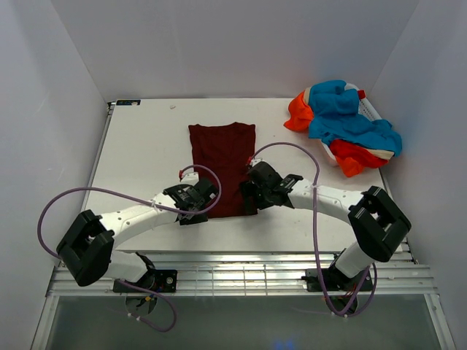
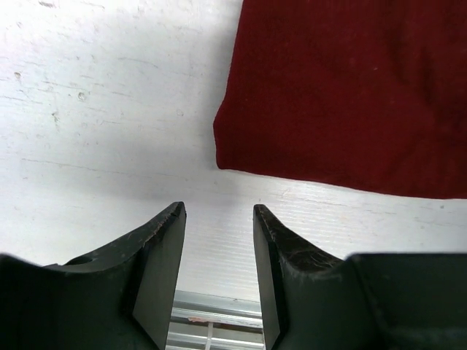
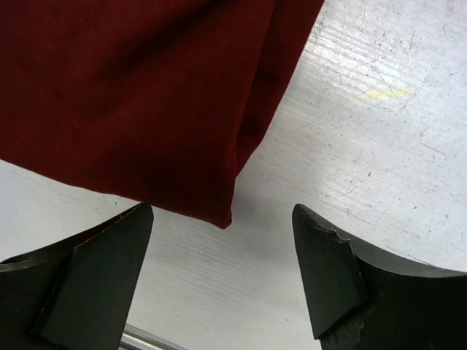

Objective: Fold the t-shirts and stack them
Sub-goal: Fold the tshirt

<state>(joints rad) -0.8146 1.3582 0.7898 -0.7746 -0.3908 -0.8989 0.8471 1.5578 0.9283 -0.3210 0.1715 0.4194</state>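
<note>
Listing from the near edge outward, all places reckoned from the maroon t-shirt (image 1: 222, 157). Item one: metal rail (image 1: 241, 273) along the table's near edge, nearer to me than the shirt's hem, with both my arm bases on it. Item two: my left gripper (image 1: 206, 198), low over bare white table (image 1: 146, 146), just to the near side of the shirt's near-left corner; in the left wrist view its fingers (image 2: 164, 248) stand a narrow gap apart with nothing between them, and the cloth corner (image 2: 350, 87) lies just beyond the tips, not touching. Item three: my right gripper (image 1: 248, 191), at the shirt's near-right corner; in the right wrist view its fingers (image 3: 109, 255) are spread wide, pinching nothing, and the corner of the cloth (image 3: 131, 95) points down into the space between them. Whether the tips touch the fabric I cannot tell. Item four: the maroon shirt itself, flat on the table as a narrow upright oblong, with a doubled fold showing along its right edge. Item five: purple cables (image 1: 292, 146), one looping off each wrist, the right one arching past the shirt's right side. Item six: a loose heap of t-shirts beyond and well to the right of the maroon one, turquoise-blue (image 1: 346, 117) crumpled over orange-red (image 1: 350, 157), with some white trim (image 1: 372, 109) showing.
</note>
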